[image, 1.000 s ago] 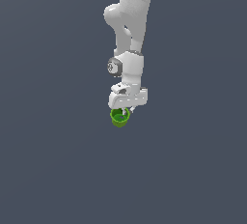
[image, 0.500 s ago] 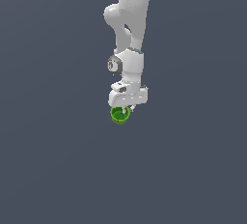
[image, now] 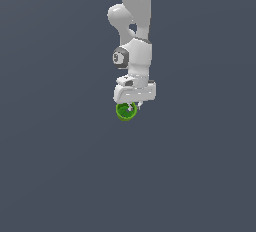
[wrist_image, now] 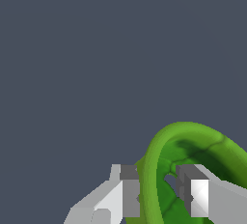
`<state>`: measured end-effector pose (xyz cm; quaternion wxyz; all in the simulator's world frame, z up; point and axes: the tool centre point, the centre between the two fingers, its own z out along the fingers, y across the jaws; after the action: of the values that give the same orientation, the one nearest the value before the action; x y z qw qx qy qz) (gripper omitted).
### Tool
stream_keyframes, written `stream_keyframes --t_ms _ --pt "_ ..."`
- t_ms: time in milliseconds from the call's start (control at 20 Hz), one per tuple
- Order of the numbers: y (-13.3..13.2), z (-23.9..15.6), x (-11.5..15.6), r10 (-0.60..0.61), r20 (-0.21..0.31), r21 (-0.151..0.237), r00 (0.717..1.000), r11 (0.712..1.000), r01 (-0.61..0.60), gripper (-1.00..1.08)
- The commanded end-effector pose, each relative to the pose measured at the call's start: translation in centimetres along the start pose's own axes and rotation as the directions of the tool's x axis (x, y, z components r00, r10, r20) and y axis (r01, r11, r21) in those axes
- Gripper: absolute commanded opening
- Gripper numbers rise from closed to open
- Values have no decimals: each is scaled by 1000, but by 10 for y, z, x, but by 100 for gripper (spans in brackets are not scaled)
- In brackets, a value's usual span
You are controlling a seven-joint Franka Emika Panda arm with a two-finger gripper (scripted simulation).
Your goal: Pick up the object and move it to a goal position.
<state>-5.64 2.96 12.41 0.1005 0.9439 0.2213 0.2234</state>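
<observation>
Gripper (wrist_image: 159, 198) nearly closed, its 2 fingers (wrist_image: 129, 196) pinching the cup (image: 125, 111) rim, 1 inside, 1 outside. Cup under arm (image: 135, 36).

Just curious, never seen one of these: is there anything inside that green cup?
One gripper finger reaches inside the cup, the other stays outside, pinching the wall. Otherwise only dark green interior shows; the bottom is partly hidden by the finger.
</observation>
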Motion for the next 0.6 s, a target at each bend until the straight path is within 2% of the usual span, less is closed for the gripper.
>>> stream_keyframes --t_ms 0,550 --pt "1 -17 5 1 -2 0 1000 1000 -1 -100" --pt "6 -96 28 1 -1 2 1000 1000 -1 -100"
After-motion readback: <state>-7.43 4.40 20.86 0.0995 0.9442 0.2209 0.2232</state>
